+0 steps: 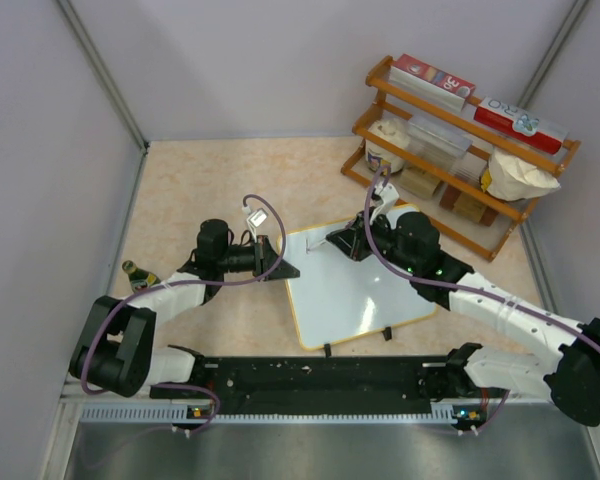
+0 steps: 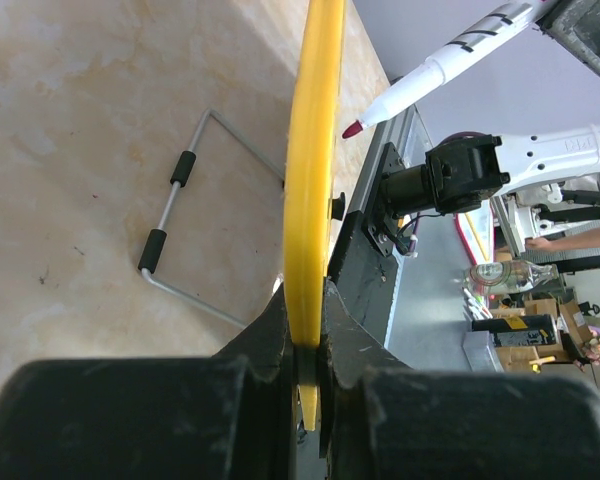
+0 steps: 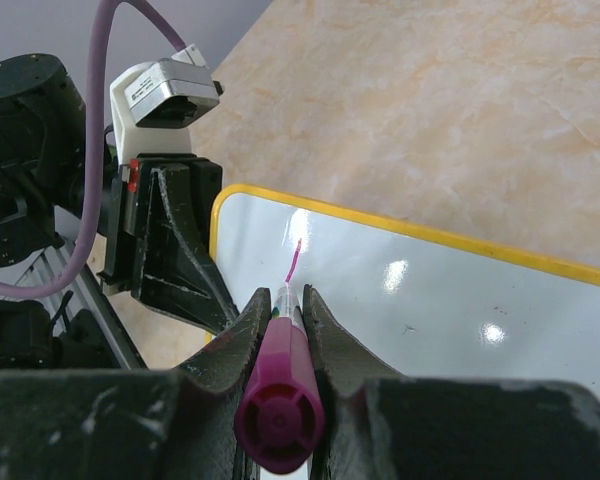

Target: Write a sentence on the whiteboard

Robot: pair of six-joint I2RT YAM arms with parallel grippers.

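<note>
Whiteboard [image 1: 365, 290] stood propped at a slant near the counter's near edge, long axis roughly left to right. Left gripper [image 1: 283, 268] clamped its left edge. Right gripper [image 1: 342, 243] grasped a marker [image 3: 285, 400] pointing at its far-left corner.

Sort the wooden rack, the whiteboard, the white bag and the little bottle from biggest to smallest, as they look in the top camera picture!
Biggest to smallest:
1. wooden rack
2. whiteboard
3. white bag
4. little bottle
No two look alike in size in this view.
</note>
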